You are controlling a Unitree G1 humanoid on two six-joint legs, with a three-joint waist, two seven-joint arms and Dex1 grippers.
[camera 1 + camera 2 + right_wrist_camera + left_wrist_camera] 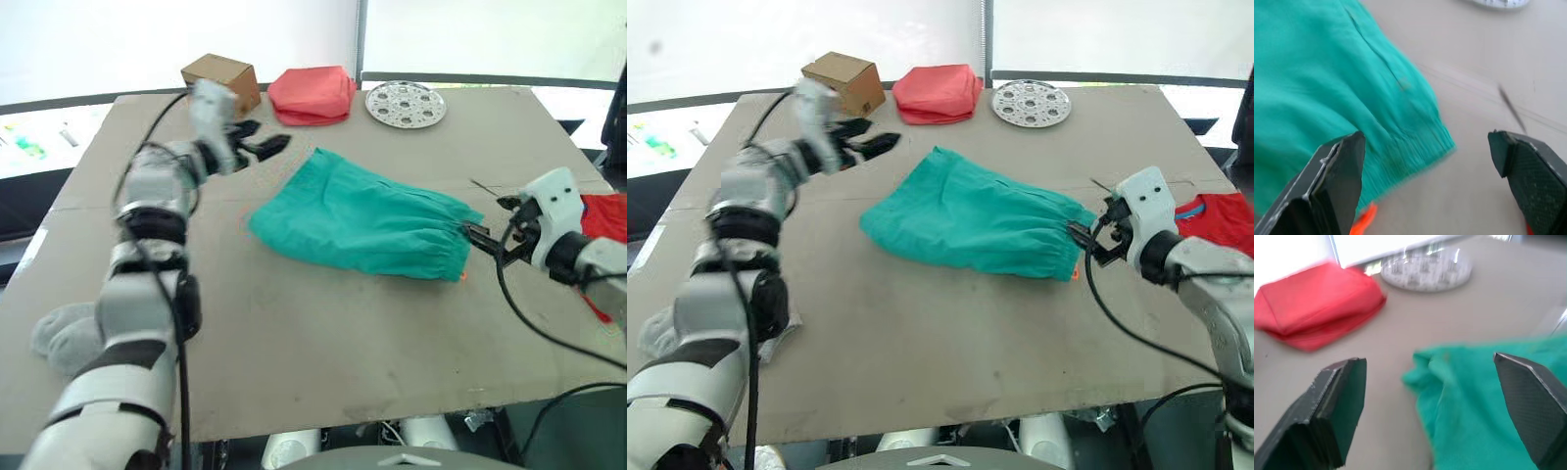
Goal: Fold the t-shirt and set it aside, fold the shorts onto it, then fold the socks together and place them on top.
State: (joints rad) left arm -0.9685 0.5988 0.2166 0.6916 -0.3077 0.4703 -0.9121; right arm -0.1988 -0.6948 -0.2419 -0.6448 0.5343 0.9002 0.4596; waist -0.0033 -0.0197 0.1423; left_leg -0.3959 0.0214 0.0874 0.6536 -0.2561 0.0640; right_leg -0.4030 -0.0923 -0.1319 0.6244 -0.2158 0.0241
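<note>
Left gripper (pixel 266 147) being held spread wide, nothing grasped, above table (pixel 323 343); shorts (pixel 362 223) lying just ahead of its fingertips, salmon-pink bundle (pixel 312 95) and perforated disc (pixel 406 103) beyond. Right gripper (pixel 1085 238) being held spread, empty, at shorts waistband corner; contact cannot be confirmed. Orange cord (pixel 1364 219) being mostly hidden under hem. T-shirt (pixel 1220 219) being partly blocked behind right wrist. Socks (pixel 61 336) being partly covered by left arm.

The brown table (pixel 323 333) carries shorts (pixel 362 223), socks (pixel 59 338), t-shirt (pixel 1225 220), box (pixel 222 78), plate (pixel 406 103).
</note>
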